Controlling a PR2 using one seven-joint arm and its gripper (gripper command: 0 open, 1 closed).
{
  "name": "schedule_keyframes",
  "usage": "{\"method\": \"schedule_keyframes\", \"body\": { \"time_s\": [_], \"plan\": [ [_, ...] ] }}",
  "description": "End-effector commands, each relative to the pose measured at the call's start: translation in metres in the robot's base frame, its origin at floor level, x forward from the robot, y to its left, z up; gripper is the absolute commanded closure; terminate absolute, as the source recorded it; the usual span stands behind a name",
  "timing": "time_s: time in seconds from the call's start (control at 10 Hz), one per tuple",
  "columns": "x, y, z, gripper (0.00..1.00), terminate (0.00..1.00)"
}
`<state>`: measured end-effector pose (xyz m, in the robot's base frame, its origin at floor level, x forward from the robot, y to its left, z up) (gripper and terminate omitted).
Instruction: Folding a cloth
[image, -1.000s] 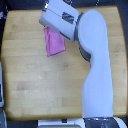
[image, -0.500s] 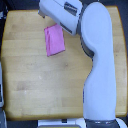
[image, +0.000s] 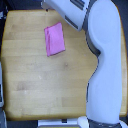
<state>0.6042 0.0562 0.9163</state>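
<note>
The pink-magenta cloth (image: 54, 39) lies flat on the wooden tabletop (image: 40, 90), a narrow rectangle tilted slightly, in the upper middle of the exterior view. Nothing touches it. My white arm (image: 102, 75) rises from the bottom right and bends across the top. Only a dark bit of the gripper (image: 45, 4) shows at the top edge, above and left of the cloth and apart from it. Its fingers are cut off by the frame, so I cannot tell whether they are open or shut.
The arm's broad white link covers the right part of the table. The table's left edge borders dark floor, with a pale object (image: 2, 95) at the exterior view's left. The robot's base (image: 60, 122) shows at the bottom.
The arm's front end has drawn back from over the cloth toward the top edge of the view. The cloth, partly covered before, now lies fully exposed and flat.
</note>
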Motion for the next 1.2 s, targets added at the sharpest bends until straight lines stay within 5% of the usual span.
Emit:
{"method": "schedule_keyframes", "body": {
  "time_s": [0.0, 0.6, 1.1],
  "plan": [
    [-0.014, -0.101, 0.015, 0.00, 0.00],
    [-0.043, -0.243, 0.013, 0.00, 0.00],
    [-0.073, -0.297, 0.012, 0.00, 0.00]
  ]
}}
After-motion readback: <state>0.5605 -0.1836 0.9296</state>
